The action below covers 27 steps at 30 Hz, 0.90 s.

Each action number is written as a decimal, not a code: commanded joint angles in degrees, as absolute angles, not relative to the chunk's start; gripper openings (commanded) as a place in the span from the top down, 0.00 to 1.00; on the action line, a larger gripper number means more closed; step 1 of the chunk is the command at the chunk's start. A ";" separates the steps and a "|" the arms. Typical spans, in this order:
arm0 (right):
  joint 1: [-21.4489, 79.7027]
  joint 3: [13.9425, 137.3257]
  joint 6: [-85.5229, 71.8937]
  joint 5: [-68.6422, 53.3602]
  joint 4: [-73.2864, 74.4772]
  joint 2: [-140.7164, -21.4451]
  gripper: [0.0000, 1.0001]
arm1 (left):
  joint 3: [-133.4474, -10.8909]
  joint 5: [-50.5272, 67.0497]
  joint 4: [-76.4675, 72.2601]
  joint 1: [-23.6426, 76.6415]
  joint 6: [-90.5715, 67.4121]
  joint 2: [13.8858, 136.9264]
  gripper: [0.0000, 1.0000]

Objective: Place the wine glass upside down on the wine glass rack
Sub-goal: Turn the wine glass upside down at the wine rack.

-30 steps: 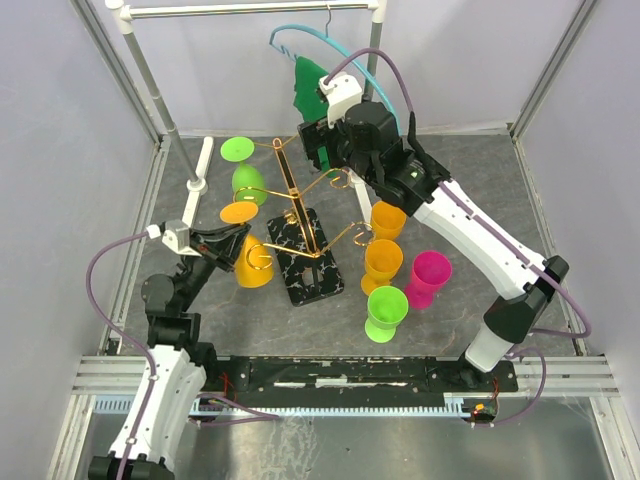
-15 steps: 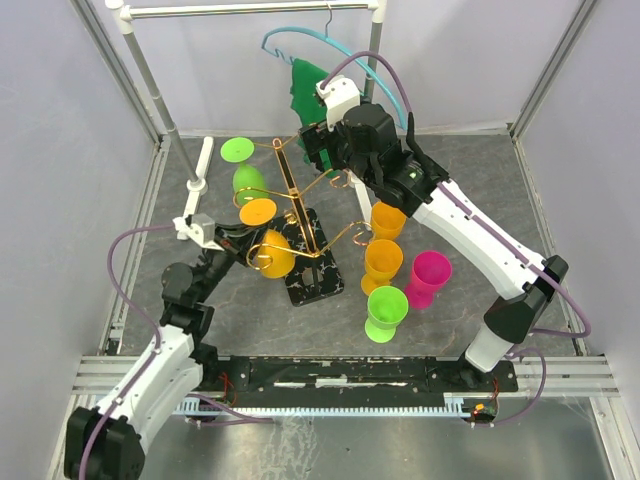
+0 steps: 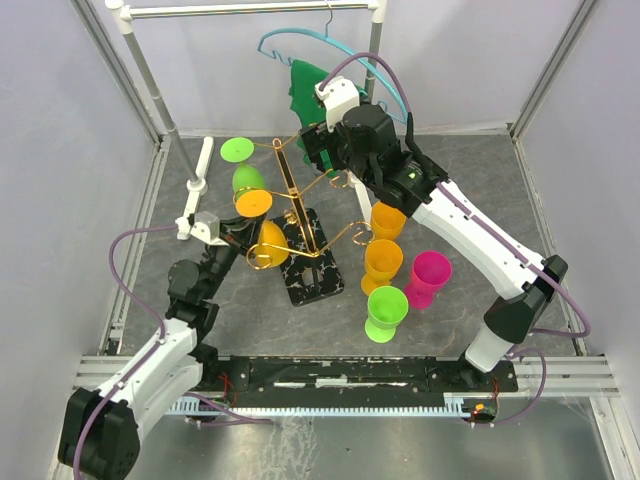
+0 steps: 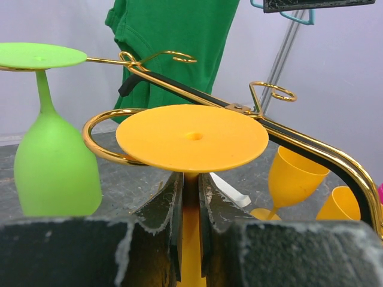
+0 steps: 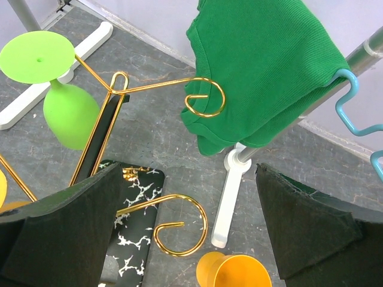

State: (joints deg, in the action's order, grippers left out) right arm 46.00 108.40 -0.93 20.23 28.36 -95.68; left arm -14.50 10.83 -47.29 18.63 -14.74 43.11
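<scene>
**Top external view**
- The orange wine glass (image 3: 268,244) is inverted: flat foot uppermost, bowl lowermost, long axis close to vertical.
- It sits just left of the gold stem of the wine glass rack (image 3: 291,200). It is nearer than a green wine glass (image 3: 248,182), which hangs inverted from a far-left arm of the rack.
- The left gripper (image 3: 240,225) reaches in from the left and is clamped on the orange stem between foot and bowl.
- A gold scroll crosses in front of the bowl.
- The black marbled base (image 3: 312,265) of the rack stands on the grey table (image 3: 260,310).
- The right gripper (image 3: 322,152) hovers over the far side of the rack, jaws spread wide, holding nothing.
- Four upright glasses stand right of the rack: two orange, one pink (image 3: 430,272) and one green.

**Left wrist view**
- The fingers (image 4: 161,215) press the orange stem from both sides.
- The foot is a plain matte orange disc, lying level, with a small dimple at its centre.
- A curled gold arm (image 4: 99,140) runs just beneath the left edge of the disc. Whether the two touch cannot be determined.

**Right wrist view**
- The black pads (image 5: 60,233) stand well apart.
- Between them lie two gold scrolls, a corner of the marbled base and a green garment (image 5: 263,72).
- Only a sliver of the orange glass shows, at the left edge
</scene>
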 commanded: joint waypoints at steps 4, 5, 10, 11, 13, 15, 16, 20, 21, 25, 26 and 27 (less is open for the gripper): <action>45.88 108.40 0.00 21.15 26.47 -94.09 0.00 | -15.55 1.01 -51.22 18.63 -8.92 45.32 0.97; 45.88 108.41 0.00 21.10 26.46 -94.12 0.00 | -15.62 0.87 -51.89 18.63 -8.81 45.93 0.97; 45.88 108.39 0.00 21.09 26.36 -94.19 0.00 | -17.40 2.08 -55.31 18.63 -9.06 50.86 0.97; 45.88 108.22 0.00 21.09 26.37 -94.16 0.00 | -17.67 2.09 -56.42 18.63 -9.23 51.80 0.97; 45.88 108.13 0.00 21.09 26.37 -94.07 0.00 | -18.22 1.96 -57.55 18.68 -9.53 53.29 0.97; 45.88 108.09 0.09 21.09 26.37 -94.01 0.00 | -18.52 0.99 -58.10 18.65 -9.36 53.98 0.97; 45.83 108.10 0.21 21.09 26.37 -94.01 0.00 | -18.50 0.16 -58.16 18.58 -9.15 53.98 0.97; 45.80 107.97 0.52 21.26 26.26 -93.96 0.00 | -17.19 -4.59 -57.82 18.63 -7.49 52.50 0.97; 45.81 107.87 0.53 21.27 26.29 -93.96 0.00 | -16.76 -5.63 -57.28 18.63 -6.89 51.68 0.97; 45.88 107.57 0.53 21.12 26.28 -94.12 0.00 | -15.01 -9.42 -54.81 18.55 -4.96 47.49 0.97; 45.83 107.53 0.41 21.02 26.21 -94.17 0.00 | -14.69 -10.05 -54.13 18.57 -4.66 46.54 0.97; 45.87 107.47 0.37 20.80 26.24 -94.22 0.00 | -14.42 -10.94 -53.33 18.57 -4.40 45.43 0.97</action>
State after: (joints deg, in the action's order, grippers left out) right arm 46.00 107.74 -0.10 20.51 28.29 -95.68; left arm -15.42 -4.29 -53.78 18.98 -8.58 49.32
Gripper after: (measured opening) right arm 0.998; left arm 0.172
